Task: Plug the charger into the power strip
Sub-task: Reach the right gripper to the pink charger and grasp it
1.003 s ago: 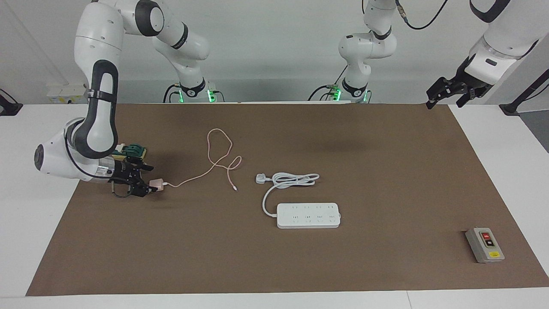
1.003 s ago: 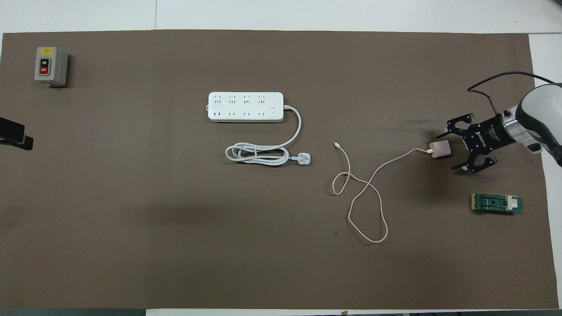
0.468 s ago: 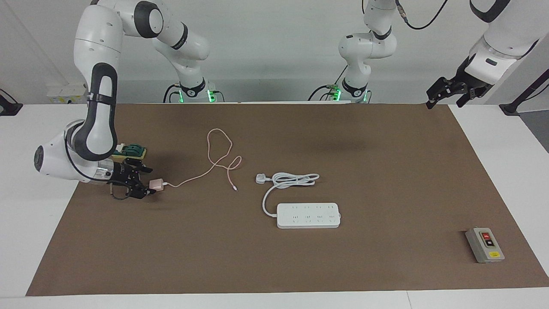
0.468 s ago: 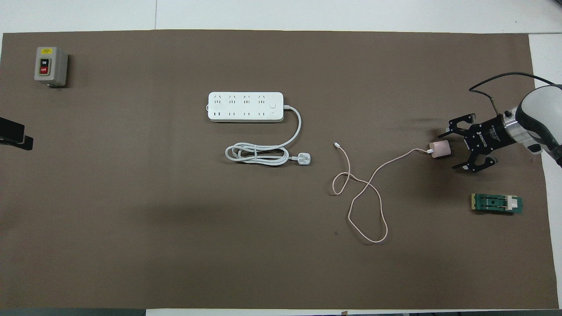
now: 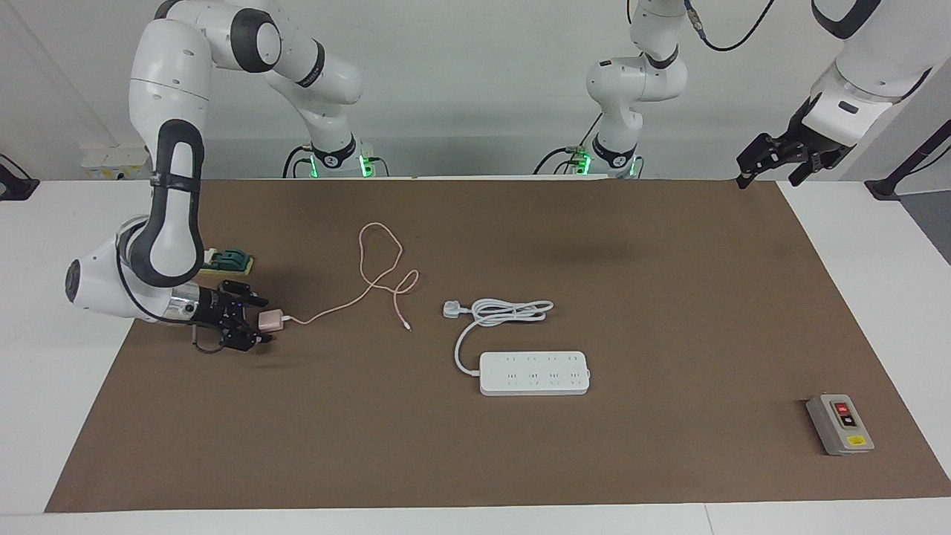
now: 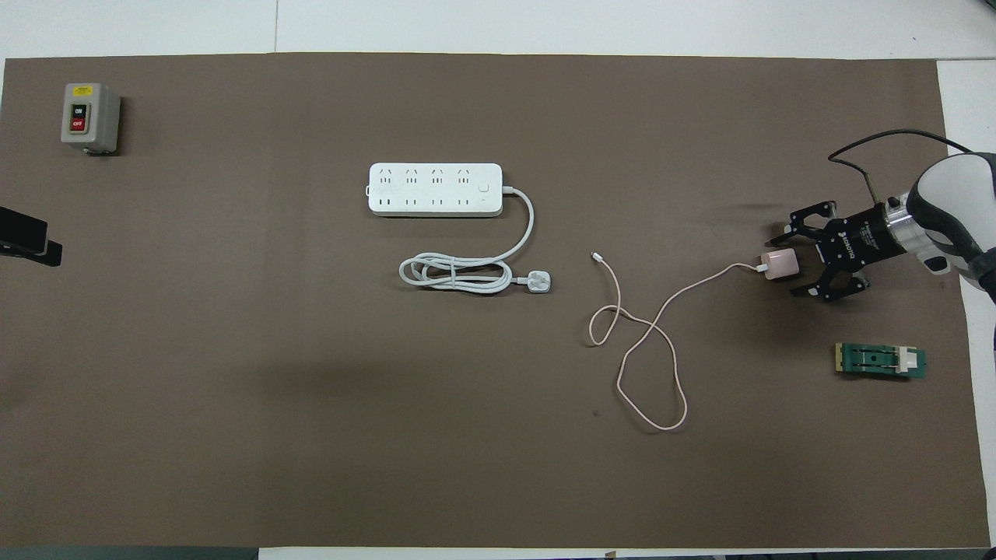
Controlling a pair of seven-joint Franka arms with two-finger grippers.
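Right gripper [image 6: 787, 263] fingers narrowed since earlier around charger [image 6: 780, 265], grip uncertain. Left gripper [image 5: 769, 160], open, over table corner; only facing view shows it whole.

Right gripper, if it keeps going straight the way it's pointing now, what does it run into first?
The right gripper already has the pink charger between its fingers, but it meets the mat first, just under its fingertips.

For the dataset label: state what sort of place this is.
Probably a robotics lab test bench: two Franka arms bolted at a table's edge, a brown mat as work surface, and staged props such as a power strip and a grey switch box.
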